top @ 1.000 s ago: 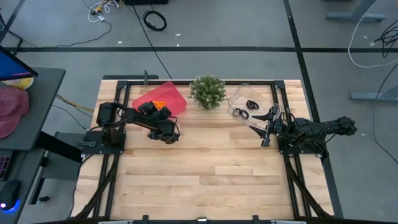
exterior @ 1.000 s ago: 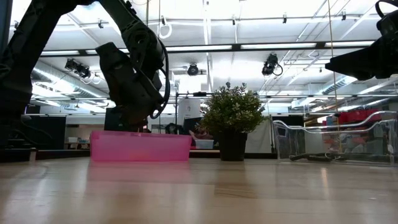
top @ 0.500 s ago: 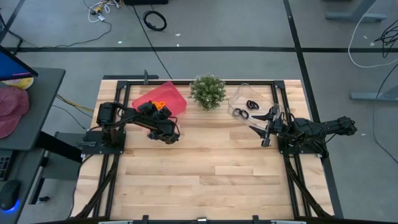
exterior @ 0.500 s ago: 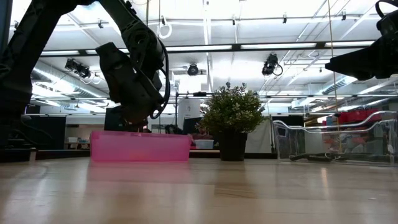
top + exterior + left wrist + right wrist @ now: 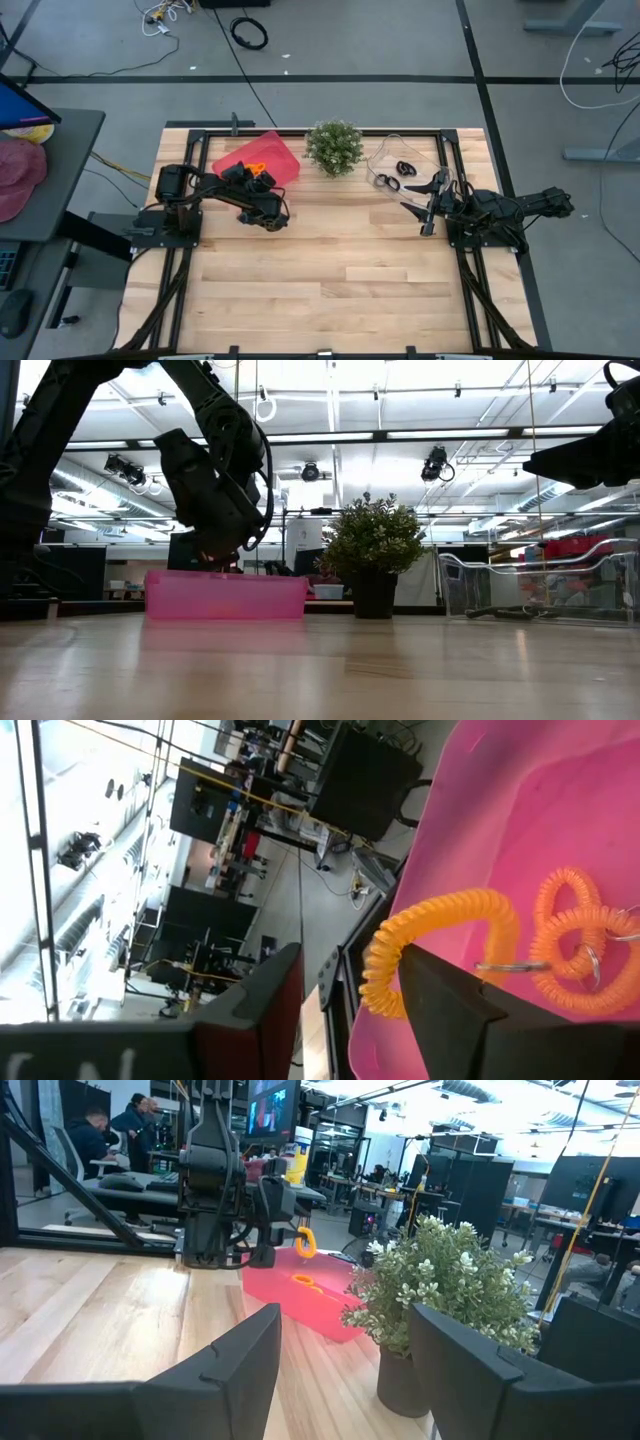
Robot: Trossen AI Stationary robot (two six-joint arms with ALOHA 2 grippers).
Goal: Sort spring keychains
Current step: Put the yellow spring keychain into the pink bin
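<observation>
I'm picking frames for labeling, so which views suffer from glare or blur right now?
Low view: bright ceiling lights backlight the left arm into a silhouette, and the near table is soft. Left wrist view: window side blown out, though the orange keychain is crisp. High view: evenly lit.

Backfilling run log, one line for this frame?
left gripper: open over pink tray | orange spring keychain: at its fingers | right gripper: open, beside clear bin

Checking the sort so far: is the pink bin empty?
No. Orange keychains lie inside the pink bin.
</observation>
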